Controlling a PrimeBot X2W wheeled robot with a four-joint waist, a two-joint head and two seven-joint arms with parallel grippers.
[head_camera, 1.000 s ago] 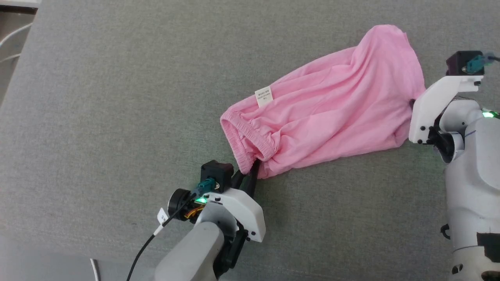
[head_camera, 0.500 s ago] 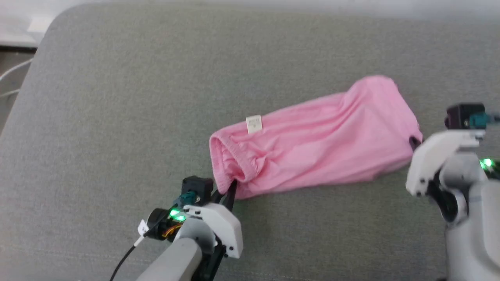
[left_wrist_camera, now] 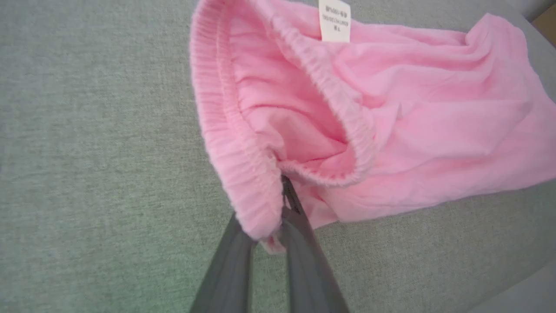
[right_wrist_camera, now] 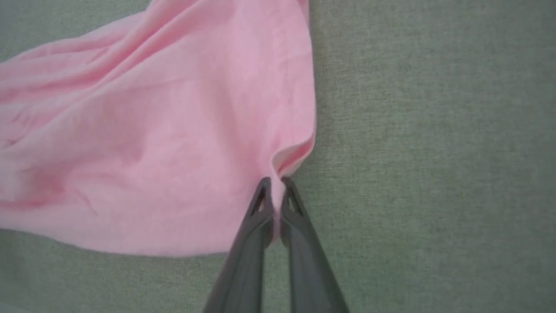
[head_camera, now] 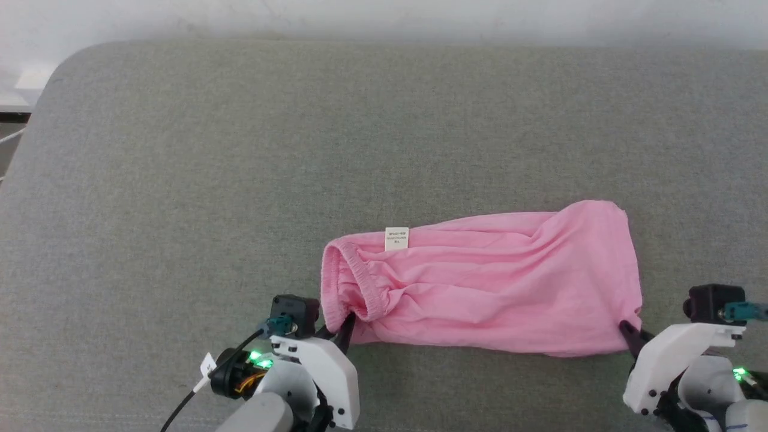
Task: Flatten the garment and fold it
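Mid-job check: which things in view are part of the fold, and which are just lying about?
In the job:
pink shorts
left gripper, pinching their waistband
right gripper, pinching the opposite corner
grey surface under them

Lying about:
thin pale cable, beyond the surface's left edge

The head camera tipped up, so the whole picture slid, and the far edge of the grey surface (head_camera: 240,150) came into view at the top. The garment (head_camera: 492,288) had lain slanted, with its far end higher up. It ended up straight across, pulled long and flatter between the two hands. The right hand (head_camera: 627,329) squeezed its fingers tight on the bottom corner of the hem and drew back, level with the left hand (head_camera: 337,329).
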